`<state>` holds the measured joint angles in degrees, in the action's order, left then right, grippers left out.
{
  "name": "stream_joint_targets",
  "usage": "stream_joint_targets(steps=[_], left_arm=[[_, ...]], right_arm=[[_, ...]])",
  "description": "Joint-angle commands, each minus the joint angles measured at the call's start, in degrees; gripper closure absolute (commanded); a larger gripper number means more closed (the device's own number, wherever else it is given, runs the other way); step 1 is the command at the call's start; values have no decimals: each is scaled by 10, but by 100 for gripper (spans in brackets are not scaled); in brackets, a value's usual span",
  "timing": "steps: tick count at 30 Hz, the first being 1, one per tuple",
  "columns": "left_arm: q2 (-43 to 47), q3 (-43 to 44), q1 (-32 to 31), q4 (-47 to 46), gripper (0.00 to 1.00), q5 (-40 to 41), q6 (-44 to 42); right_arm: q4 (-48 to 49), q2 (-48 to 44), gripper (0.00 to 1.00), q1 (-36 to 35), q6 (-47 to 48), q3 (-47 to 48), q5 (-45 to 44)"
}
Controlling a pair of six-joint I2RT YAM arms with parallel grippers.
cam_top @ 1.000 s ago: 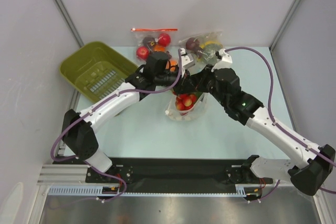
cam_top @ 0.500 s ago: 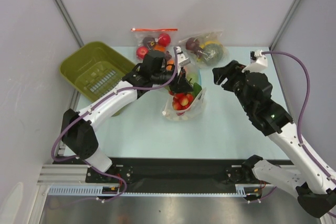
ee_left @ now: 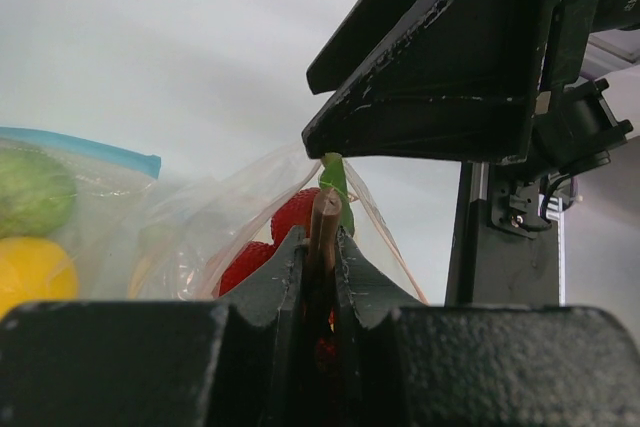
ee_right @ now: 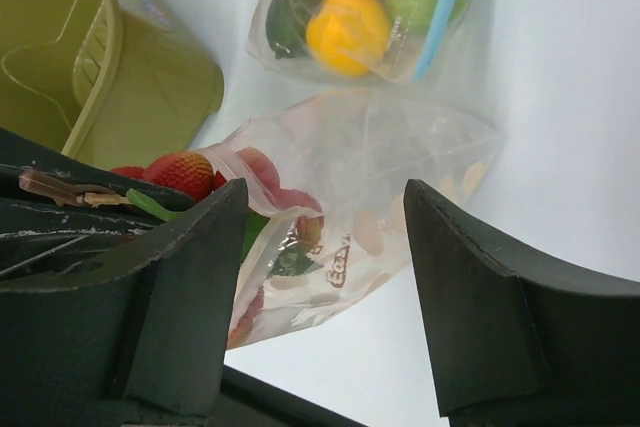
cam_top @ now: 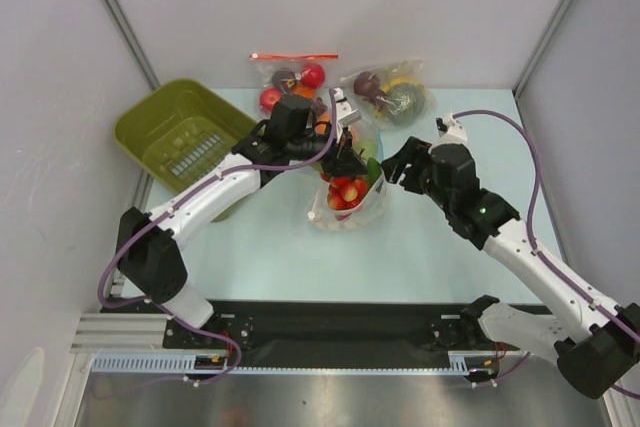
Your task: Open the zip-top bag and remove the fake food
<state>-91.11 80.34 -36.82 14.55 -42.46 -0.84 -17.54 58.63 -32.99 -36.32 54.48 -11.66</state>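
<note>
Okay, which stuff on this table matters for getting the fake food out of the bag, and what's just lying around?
In the job: zip-top bag, fake food inside it, left gripper pinching a thin brown stem, right gripper open beside it.
Lying about: green basket, red-zip fruit bag, second fruit bag.

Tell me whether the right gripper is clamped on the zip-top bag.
No; the right gripper stands wide open, and the zip-top bag shows unclamped in the gap between its fingers.
</note>
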Motion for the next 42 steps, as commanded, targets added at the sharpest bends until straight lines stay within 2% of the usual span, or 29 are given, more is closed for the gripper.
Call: stream_joint_targets(steps=[1, 11, 14, 15, 17, 18, 21, 23, 28, 33, 38, 42], left_arm=[[14, -2, 4, -20, 100, -25, 5], [20, -5, 4, -23, 100, -3, 5], [22, -6, 4, -26, 100, 0, 5], [22, -6, 4, -28, 100, -1, 5], [24, -7, 5, -29, 100, 0, 5], [25, -7, 6, -31, 100, -3, 5], [33, -9, 15, -48, 100, -17, 35], [38, -14, 24, -68, 100, -23, 53], [51, -22, 46, -122, 100, -28, 98], [49, -20, 68, -209, 100, -42, 185], [50, -20, 89, -238, 100, -31, 227], [52, -37, 114, -349, 100, -57, 318]], right_arm=[[50, 7, 31, 4, -8, 5, 22], [19, 22, 35, 4, -44, 7, 47], [9, 24, 41, 5, -49, 5, 44], [8, 24, 52, 5, -49, 3, 40], [7, 23, 66, 5, -51, 2, 33], [7, 25, 78, 5, -50, 1, 30], [1, 26, 94, 5, -50, 1, 19], [-5, 27, 100, 4, -48, 2, 9], [-28, 28, 100, 5, -39, 5, -5], [-58, 25, 100, 5, -27, 4, -21], [-75, 17, 100, 4, -20, 2, -25], [-97, 14, 100, 2, -16, 5, -40]])
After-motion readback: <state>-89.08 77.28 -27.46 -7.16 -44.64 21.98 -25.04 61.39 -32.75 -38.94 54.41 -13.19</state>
